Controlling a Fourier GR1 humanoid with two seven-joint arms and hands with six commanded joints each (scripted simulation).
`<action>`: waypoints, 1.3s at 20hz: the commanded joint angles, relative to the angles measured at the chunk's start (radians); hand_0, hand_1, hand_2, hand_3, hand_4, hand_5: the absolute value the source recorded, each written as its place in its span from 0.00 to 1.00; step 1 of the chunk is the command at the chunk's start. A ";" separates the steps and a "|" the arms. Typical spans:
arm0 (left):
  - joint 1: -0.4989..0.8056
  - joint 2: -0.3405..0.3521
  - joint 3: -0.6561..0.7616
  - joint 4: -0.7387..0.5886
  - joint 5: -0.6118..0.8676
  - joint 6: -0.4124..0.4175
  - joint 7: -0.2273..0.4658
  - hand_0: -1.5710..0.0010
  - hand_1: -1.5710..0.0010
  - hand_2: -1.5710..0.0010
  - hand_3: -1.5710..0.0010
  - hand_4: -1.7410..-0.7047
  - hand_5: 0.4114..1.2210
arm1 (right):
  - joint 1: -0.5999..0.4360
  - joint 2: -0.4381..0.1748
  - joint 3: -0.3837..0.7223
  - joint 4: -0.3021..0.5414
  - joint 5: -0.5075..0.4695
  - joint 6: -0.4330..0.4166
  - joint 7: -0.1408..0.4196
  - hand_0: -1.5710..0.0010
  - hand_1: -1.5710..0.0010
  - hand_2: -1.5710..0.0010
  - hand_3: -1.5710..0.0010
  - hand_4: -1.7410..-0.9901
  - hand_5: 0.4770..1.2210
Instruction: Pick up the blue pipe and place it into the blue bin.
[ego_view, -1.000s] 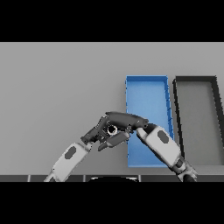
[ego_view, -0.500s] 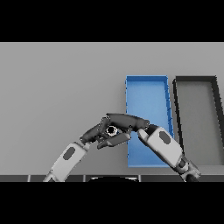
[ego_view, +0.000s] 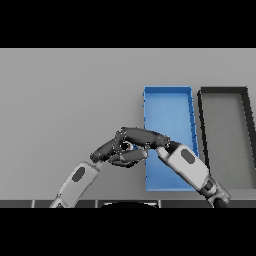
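Two white and grey forearms with rounded casings, a dark oval inset on each, dark grey left hand (ego_view: 107, 152) and dark grey right hand (ego_view: 142, 137) with thick segmented fingers, dark wrist collars just behind each hand

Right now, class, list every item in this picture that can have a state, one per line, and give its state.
Blue rectangular bin: upright, open-topped, nothing visible inside; right forearm crosses its near end.
Dark grey rectangular bin: open-topped, nothing visible inside.
Left hand: curled, touching the right hand just left of the blue bin.
Right hand: curled over the left hand; contents cannot be told.
Blue pipe: partly visible between the two hands.
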 joint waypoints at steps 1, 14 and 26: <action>0.004 -0.015 0.003 0.002 0.012 0.007 0.024 0.95 0.96 0.96 0.96 0.83 0.32 | 0.002 -0.006 0.001 -0.002 0.003 0.000 -0.001 0.00 0.00 0.00 0.00 0.34 1.00; 0.053 -0.008 0.003 -0.041 0.038 0.009 0.134 1.00 1.00 1.00 1.00 0.79 0.10 | -0.286 -0.087 -0.148 0.004 -0.511 -0.198 0.170 0.00 0.00 0.00 0.00 0.33 1.00; 0.055 0.012 0.006 -0.064 0.028 0.010 0.150 1.00 1.00 1.00 1.00 0.83 0.09 | -0.442 -0.259 -0.297 0.442 -0.416 -0.320 0.104 0.00 0.00 0.00 0.00 0.32 1.00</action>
